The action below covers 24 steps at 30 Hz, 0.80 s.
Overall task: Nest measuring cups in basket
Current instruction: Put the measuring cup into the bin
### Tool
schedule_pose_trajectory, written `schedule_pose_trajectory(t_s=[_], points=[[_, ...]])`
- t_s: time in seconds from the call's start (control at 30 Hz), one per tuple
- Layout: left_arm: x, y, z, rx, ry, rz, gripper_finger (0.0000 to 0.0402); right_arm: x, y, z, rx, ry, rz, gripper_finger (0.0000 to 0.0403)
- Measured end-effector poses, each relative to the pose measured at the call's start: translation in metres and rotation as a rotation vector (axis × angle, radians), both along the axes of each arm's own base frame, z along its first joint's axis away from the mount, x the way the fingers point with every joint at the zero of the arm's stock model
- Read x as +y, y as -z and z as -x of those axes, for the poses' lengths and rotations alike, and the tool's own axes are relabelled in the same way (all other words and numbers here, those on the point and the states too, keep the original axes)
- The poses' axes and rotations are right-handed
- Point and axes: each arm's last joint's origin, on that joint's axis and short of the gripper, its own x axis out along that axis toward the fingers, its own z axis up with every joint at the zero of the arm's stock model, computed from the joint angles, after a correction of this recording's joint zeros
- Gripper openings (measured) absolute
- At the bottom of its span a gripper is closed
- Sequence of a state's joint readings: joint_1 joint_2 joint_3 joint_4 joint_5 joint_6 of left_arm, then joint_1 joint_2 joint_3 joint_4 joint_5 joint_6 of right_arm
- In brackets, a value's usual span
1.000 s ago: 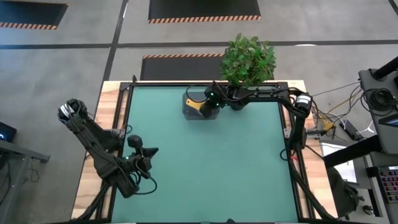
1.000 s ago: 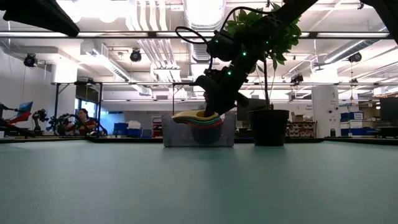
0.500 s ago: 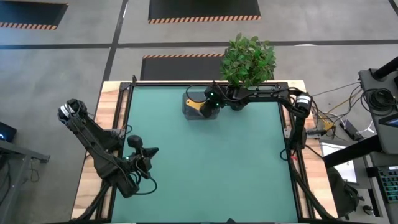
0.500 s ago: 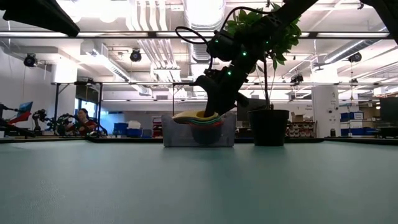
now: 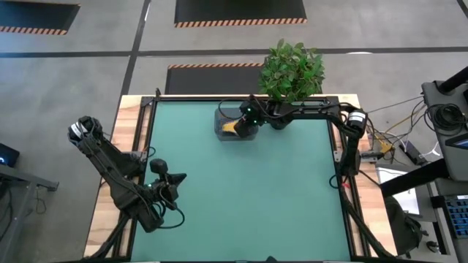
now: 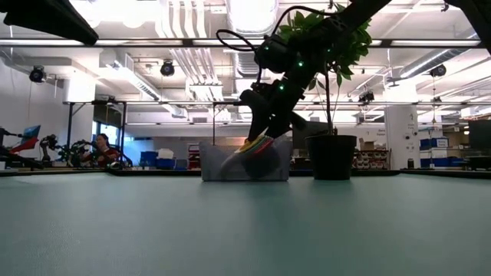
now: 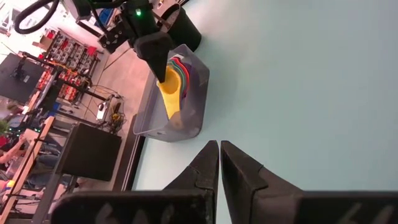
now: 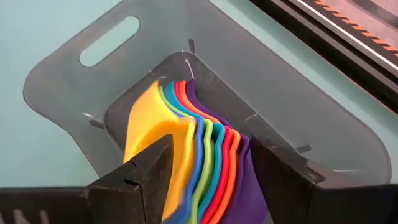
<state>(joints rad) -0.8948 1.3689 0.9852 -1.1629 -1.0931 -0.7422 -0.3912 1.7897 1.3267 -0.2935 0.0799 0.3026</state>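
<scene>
Left gripper [image 5: 178, 177] over table's [image 5: 248, 197] left side, about halfway front to back, fingers clenched, nothing held, idle. Basket [image 5: 228, 128] at far edge, about mid-width, beside plant pot [image 6: 331, 157]. Measuring cups [image 8: 193, 158] nested inside basket, stack tipped on edge, handles together pointing down toward basket's left end, yellow outermost, purple at other end. Right gripper [image 8: 208, 180] directly above basket, fingers spread either side of cup stack, released, not pinching.

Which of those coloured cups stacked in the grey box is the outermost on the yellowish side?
The yellow-orange cup: it ends the fanned stack in the basket; the purple cup ends the opposite side.
</scene>
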Motion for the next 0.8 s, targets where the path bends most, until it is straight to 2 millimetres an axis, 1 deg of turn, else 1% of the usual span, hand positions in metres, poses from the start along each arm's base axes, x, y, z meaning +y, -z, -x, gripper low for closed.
schedule_pose_trajectory(t_s=[0.17,0.37,0.6,0.8], points=[[-0.0001,0.0000,-0.0001,-0.001,0.000,0.001,0.0000,-0.0004,-0.0024,-0.0010,-0.006,-0.003,0.006,0.0205],[-0.0002,0.0000,-0.0001,-0.002,0.000,0.002,0.0000,0.0002,-0.0006,0.0005,0.014,-0.003,-0.002,0.0205],[-0.0002,0.0000,-0.0001,-0.002,0.000,0.003,0.0000,0.0005,0.0010,0.0027,0.050,0.006,0.003,0.0195],[-0.0003,0.0000,-0.0001,-0.002,0.000,0.003,0.0000,-0.0003,-0.0042,0.0032,0.086,0.014,0.028,0.0186]])
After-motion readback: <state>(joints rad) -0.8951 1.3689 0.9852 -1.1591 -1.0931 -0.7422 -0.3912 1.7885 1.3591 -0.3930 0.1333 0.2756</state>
